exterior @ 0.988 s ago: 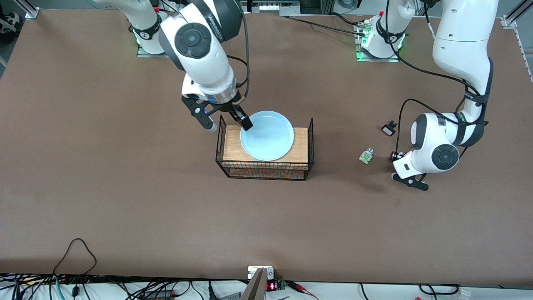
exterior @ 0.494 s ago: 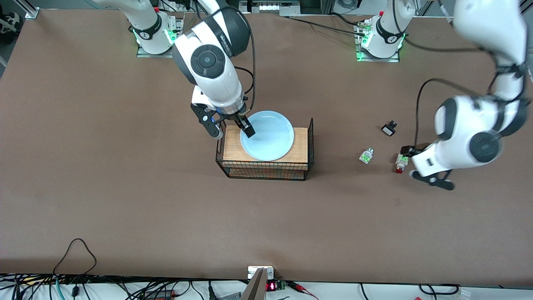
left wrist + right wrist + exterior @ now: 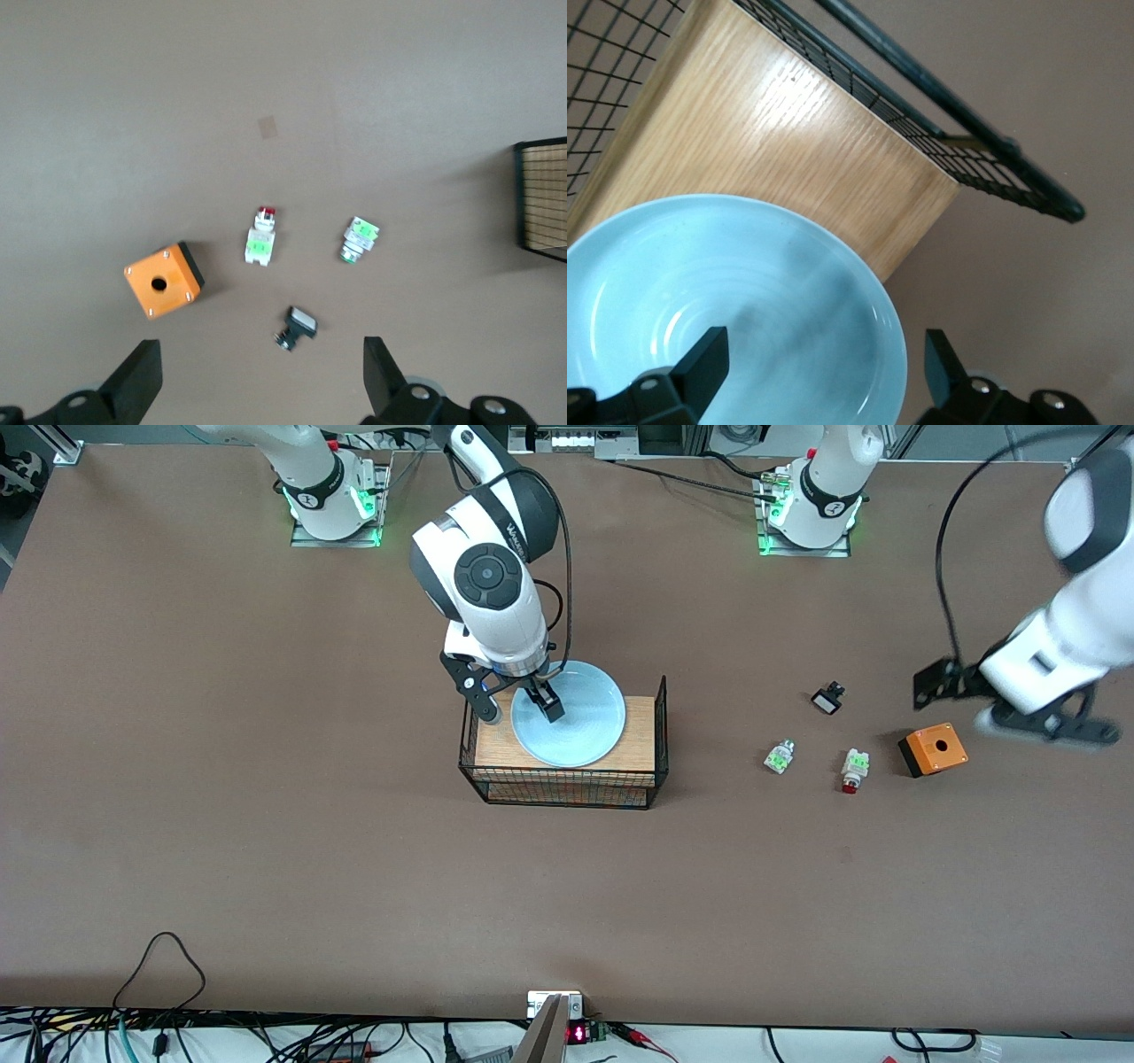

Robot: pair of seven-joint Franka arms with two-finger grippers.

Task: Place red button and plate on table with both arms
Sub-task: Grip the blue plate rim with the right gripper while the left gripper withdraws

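The pale blue plate (image 3: pixel 580 717) lies on the wooden top of the black wire rack (image 3: pixel 563 779). My right gripper (image 3: pixel 518 707) is open and straddles the plate's rim at the right arm's end, one finger over the plate's inside, one outside it. The right wrist view shows the plate (image 3: pixel 744 301) between the open fingers of that gripper (image 3: pixel 824 363). The red button (image 3: pixel 853 769) lies alone on the brown table (image 3: pixel 266 779). My left gripper (image 3: pixel 992 707) is open and empty, up over the table near the orange box. The left wrist view shows the button (image 3: pixel 260 239) below the gripper (image 3: pixel 261 376).
An orange box with a hole (image 3: pixel 933 749) lies beside the red button toward the left arm's end. A whitish-green part without red cap (image 3: pixel 780 756) lies between button and rack. A small black part (image 3: pixel 827 698) lies farther from the camera.
My left gripper has left the red button on the table and risen away toward its end, uncovering the orange box. My right gripper has moved onto the plate's rim.
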